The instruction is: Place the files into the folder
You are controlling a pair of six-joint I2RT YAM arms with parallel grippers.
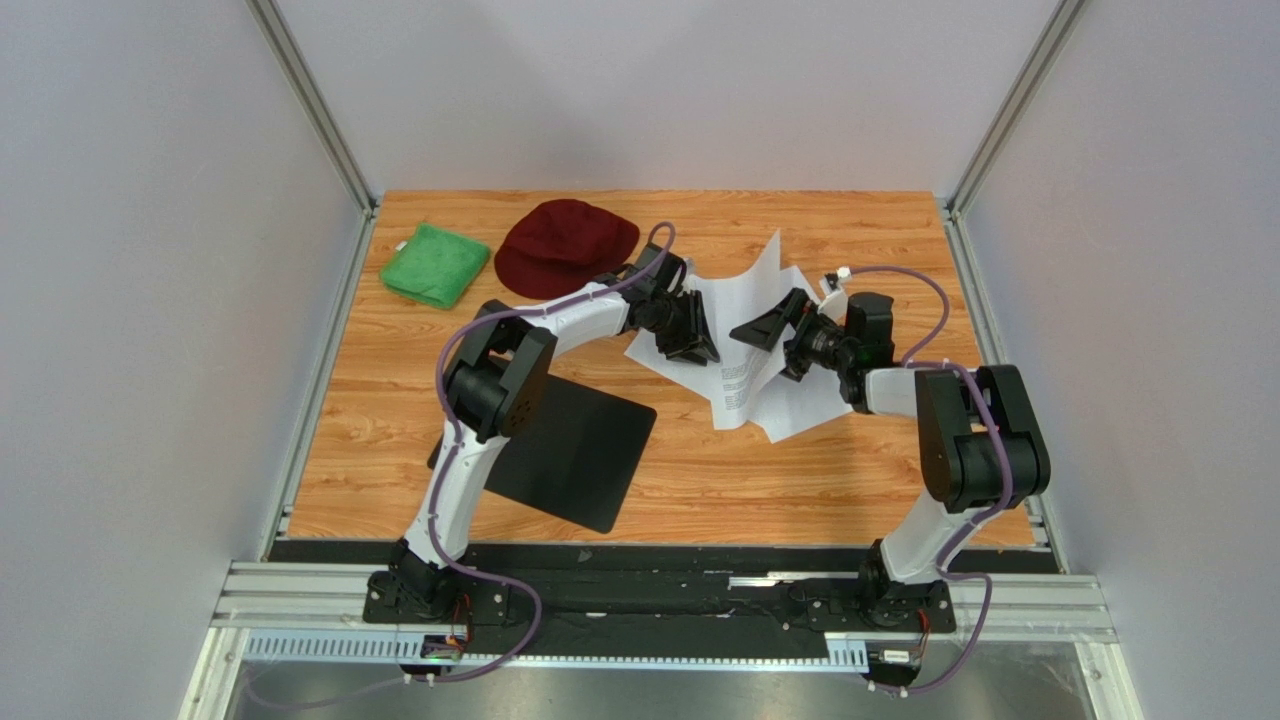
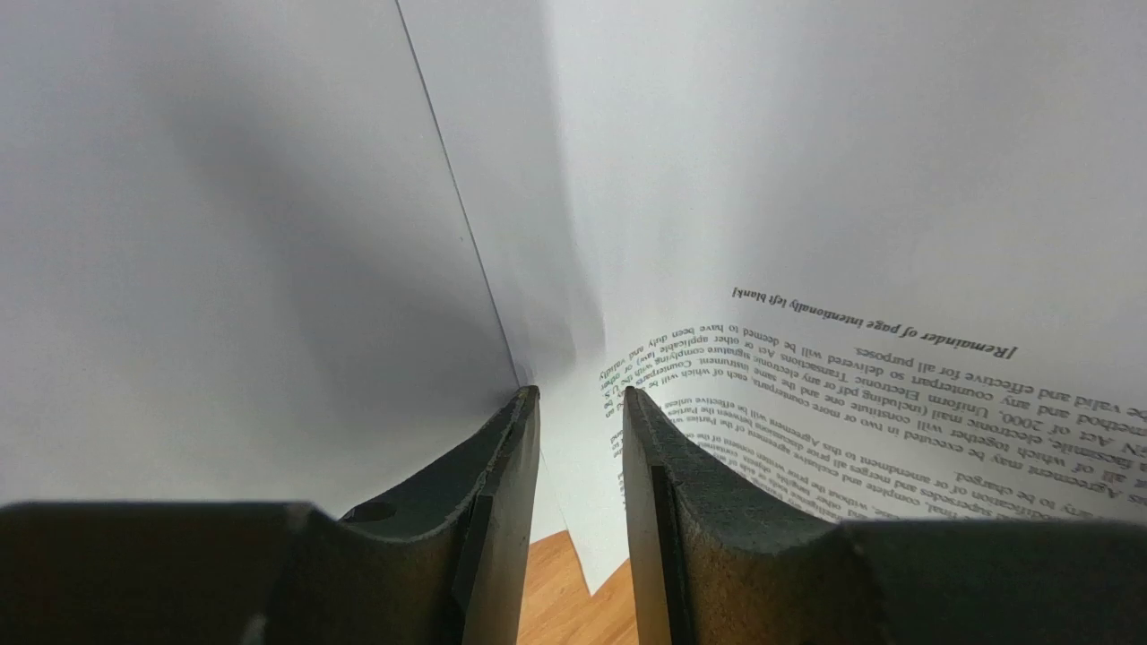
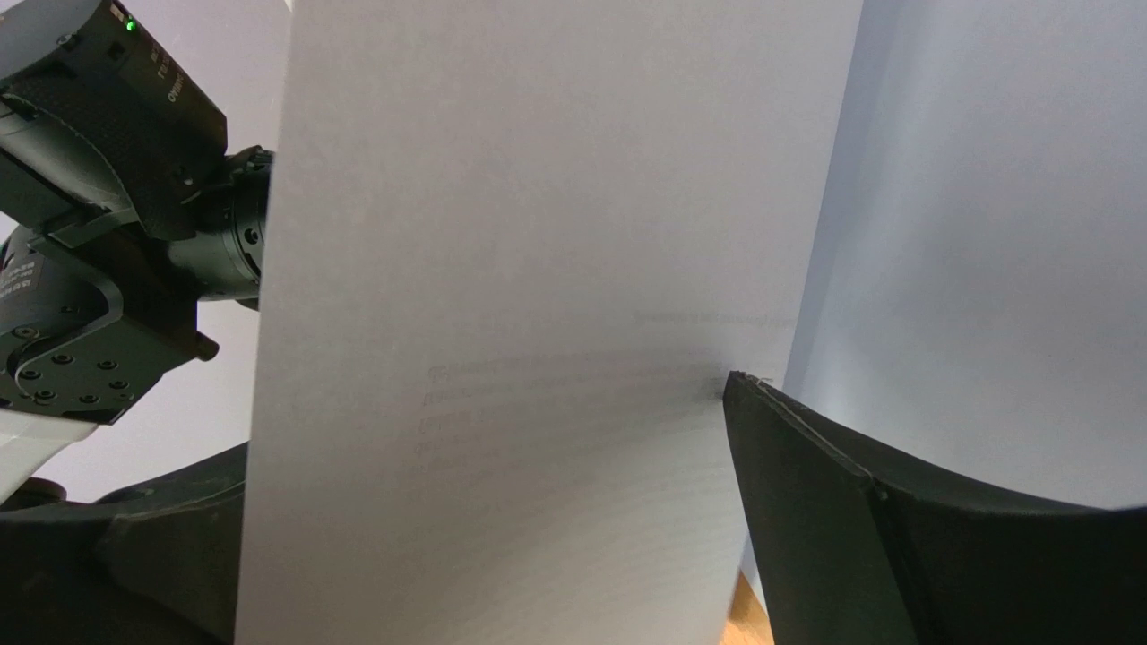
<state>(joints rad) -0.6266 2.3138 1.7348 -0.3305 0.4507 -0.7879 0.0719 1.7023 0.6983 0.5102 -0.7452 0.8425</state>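
Observation:
The files (image 1: 747, 353) are loose white sheets, crumpled upward at mid-table between my two grippers. The folder (image 1: 579, 450), a flat black board, lies near the front left, partly under the left arm. My left gripper (image 1: 694, 333) (image 2: 579, 393) is pushed in among the sheets. Its jaws stand a narrow gap apart with nothing pinched: a blank sheet (image 2: 242, 242) curls over one finger and a printed sheet (image 2: 862, 363) over the other. My right gripper (image 1: 777, 321) (image 3: 492, 430) is wide open, and an upright sheet (image 3: 539, 269) stands between its fingers and hides the left one.
A dark red cap (image 1: 564, 245) and a green cloth (image 1: 436, 266) lie at the back left. A small white cable fitting sits on the right wrist. Metal frame rails and grey walls bound the wooden table (image 1: 376, 450) on both sides.

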